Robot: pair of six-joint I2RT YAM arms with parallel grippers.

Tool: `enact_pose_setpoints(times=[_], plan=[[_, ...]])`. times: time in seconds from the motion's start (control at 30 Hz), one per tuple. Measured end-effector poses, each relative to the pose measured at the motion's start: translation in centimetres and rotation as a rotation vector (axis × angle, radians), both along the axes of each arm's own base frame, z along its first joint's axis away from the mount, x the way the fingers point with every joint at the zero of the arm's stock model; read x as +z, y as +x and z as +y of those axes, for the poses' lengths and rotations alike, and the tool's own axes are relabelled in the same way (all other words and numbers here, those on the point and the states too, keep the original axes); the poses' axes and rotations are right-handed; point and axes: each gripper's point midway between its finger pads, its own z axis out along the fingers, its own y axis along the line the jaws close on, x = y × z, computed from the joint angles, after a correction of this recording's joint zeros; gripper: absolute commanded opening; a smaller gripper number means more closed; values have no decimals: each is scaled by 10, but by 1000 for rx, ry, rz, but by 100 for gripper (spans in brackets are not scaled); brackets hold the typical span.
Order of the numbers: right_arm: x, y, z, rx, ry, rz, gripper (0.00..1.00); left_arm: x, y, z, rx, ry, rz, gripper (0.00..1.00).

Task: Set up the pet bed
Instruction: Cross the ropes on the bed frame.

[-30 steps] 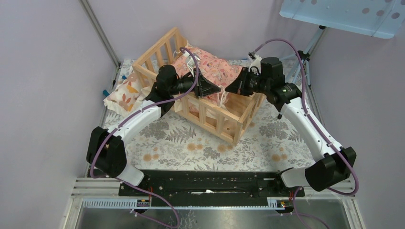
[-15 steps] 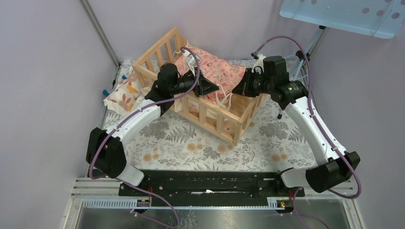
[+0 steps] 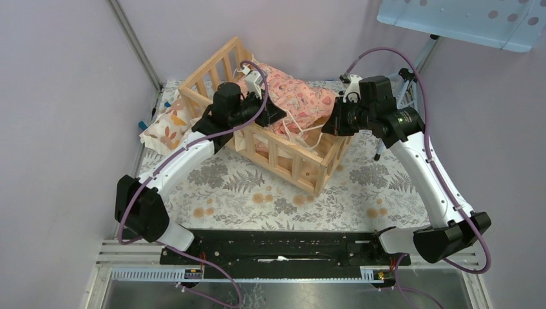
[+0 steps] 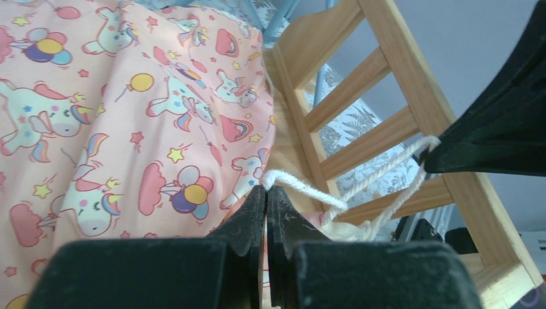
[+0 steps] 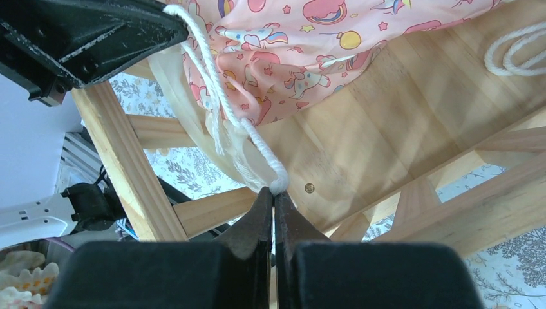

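The pet bed (image 3: 291, 158) is a light wooden slatted frame at the back of the table. A pink patterned cushion (image 3: 299, 96) lies bunched inside it. My left gripper (image 3: 275, 114) is over the bed's near rail, shut on a white cord (image 4: 309, 191) of the cushion (image 4: 129, 96). My right gripper (image 3: 326, 126) is at the bed's right end, shut on the same cord (image 5: 219, 96). The cord (image 3: 302, 131) runs between the two grippers. The right wrist view shows the plank base (image 5: 386, 129) and the cushion's cream ruffle (image 5: 193, 96). The left wrist view shows the slatted rail (image 4: 386, 129).
A small cream pillow with orange leaf prints (image 3: 166, 122) lies left of the bed by the wall. A floral cloth (image 3: 257, 193) covers the table. A tripod stand (image 3: 412, 71) and a blue perforated panel (image 3: 463, 19) are at the back right. Another cord loop (image 5: 515, 55) lies on the base.
My right gripper has moved right and slightly nearer, my left gripper slightly left and back. The cord between them is drawn out longer.
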Motion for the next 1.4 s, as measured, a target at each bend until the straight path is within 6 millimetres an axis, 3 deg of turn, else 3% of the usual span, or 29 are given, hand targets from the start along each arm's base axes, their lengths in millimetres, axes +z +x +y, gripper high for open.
enact_pose_setpoints(times=[0.4, 0.63, 0.87, 1.07, 1.2, 1.4], plan=[[8, -8, -2, 60, -31, -18, 0, -1, 11, 16, 99, 73, -12, 0], [14, -11, 21, 189, 44, 3, 0, 0, 10, 16, 81, 98, -34, 0], [17, -32, 42, 357, 136, 44, 0, 0, 3, 12, 21, 111, -65, 0], [-6, -55, 59, 465, 78, 122, 0, 2, -9, 2, -31, 136, -81, 0], [-25, -59, 54, 460, 3, 161, 0, 2, -22, -10, -75, 145, -81, 0], [-29, -57, 51, 449, -27, 142, 0, -3, -39, -35, -149, 161, -77, 0]])
